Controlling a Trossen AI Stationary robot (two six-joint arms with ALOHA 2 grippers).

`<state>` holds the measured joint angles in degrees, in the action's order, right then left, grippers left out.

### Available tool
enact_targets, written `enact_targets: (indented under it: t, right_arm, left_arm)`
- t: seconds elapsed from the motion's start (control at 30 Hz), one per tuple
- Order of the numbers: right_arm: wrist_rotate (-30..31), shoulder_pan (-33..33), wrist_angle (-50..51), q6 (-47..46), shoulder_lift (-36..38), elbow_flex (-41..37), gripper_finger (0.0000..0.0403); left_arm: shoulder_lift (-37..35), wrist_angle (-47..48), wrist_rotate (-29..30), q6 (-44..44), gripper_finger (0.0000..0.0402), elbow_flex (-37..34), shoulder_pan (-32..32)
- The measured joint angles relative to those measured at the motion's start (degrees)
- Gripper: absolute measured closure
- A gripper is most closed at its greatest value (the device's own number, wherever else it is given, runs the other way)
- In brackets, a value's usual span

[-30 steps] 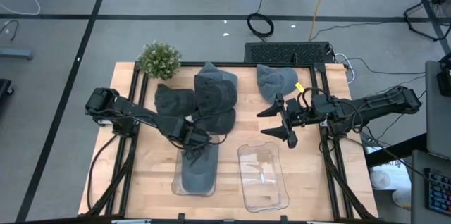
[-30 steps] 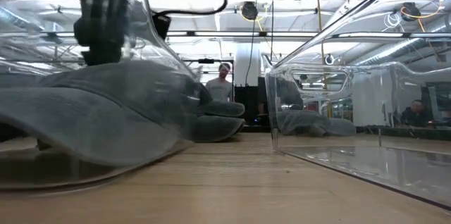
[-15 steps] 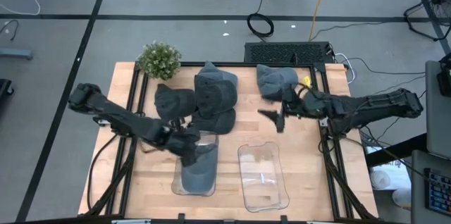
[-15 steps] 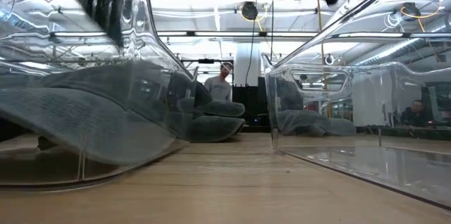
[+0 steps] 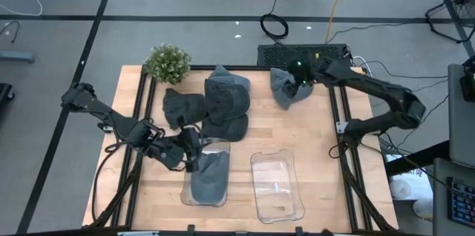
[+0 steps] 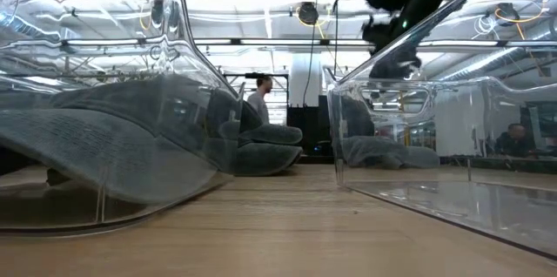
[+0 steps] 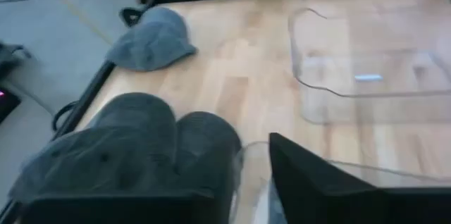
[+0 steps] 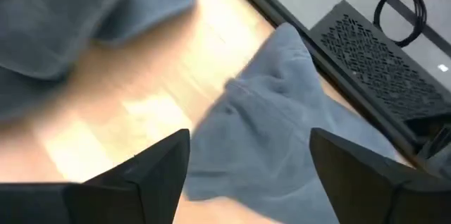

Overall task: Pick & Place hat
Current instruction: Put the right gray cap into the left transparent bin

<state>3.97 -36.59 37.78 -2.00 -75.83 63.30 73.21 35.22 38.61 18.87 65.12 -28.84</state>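
Hats: counting six grey ones. One (image 5: 210, 177) is lying in the left clear bin, one (image 5: 288, 86) is sitting alone at the far right of the table, and four are bunched at the far middle: (image 5: 182, 106), (image 5: 227, 93) and (image 5: 226, 126), overlapping each other.

Bins: two clear plastic ones at the near edge. The left bin (image 5: 187, 194) is holding the hat, the right bin (image 5: 278, 186) is sitting just beside it with only a small label showing inside.

Left gripper: (image 5: 190, 149) is hovering at the far end of the left bin, right by the end of the hat lying in it. From its wrist camera the two fingers (image 7: 310, 182) are standing apart with the bin rim between them, and they aren't pinching any cloth.

Right gripper: (image 5: 300, 75) is reaching over the lone hat at the far right. Its wrist view is showing the fingers (image 8: 151, 168) spread wide with that hat's crown between and below them, nothing gripped.

Plant: one small green potted one (image 5: 167, 63) sitting at the far left corner of the table (image 5: 319, 147).

Room: one person (image 6: 259, 101) is standing in the background beyond the table, seen in the low view.
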Motion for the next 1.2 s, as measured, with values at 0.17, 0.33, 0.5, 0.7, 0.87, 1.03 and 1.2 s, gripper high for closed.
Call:
enact_targets:
  t: [0.17, 0.33, 0.5, 0.7, 0.87, 1.03, 1.2]
  right_arm:
    - [0.35, -0.62, 0.41, 3.75, -8.24, 0.57, 0.0113]
    - [0.47, -0.29, 5.51, 6.3, -16.04, 3.79, 0.0112]
    - [0.33, -0.58, 5.39, 9.08, -20.25, 4.73, 0.0112]
    - [0.45, -0.58, 7.21, 11.66, -22.37, 4.73, 0.0119]
    - [0.6, -0.58, 7.52, 12.54, -23.89, 4.73, 0.0149]
    - [0.52, -0.58, 7.56, 14.79, -25.38, 4.73, 0.0231]
    - [0.52, -0.58, 7.79, 17.98, -24.72, 4.69, 0.0364]
  left_arm:
    - [-0.19, 1.47, -0.04, -1.57, 0.0222, 0.0, 0.78]
    - [-0.69, 1.39, -0.07, -2.96, 0.0178, 0.0, 1.29]
    - [-0.89, 2.12, 0.35, -4.87, 0.0163, 0.0, 2.4]
    - [-0.89, 4.26, 0.22, -3.94, 0.0163, -0.02, 4.83]
    - [-0.91, 4.61, 0.31, -3.54, 0.0163, -0.02, 6.12]
    - [-0.91, 5.01, 0.22, -2.7, 0.0163, -0.02, 6.7]
    - [-0.91, 5.07, -0.04, -1.52, 0.0163, -0.02, 6.86]
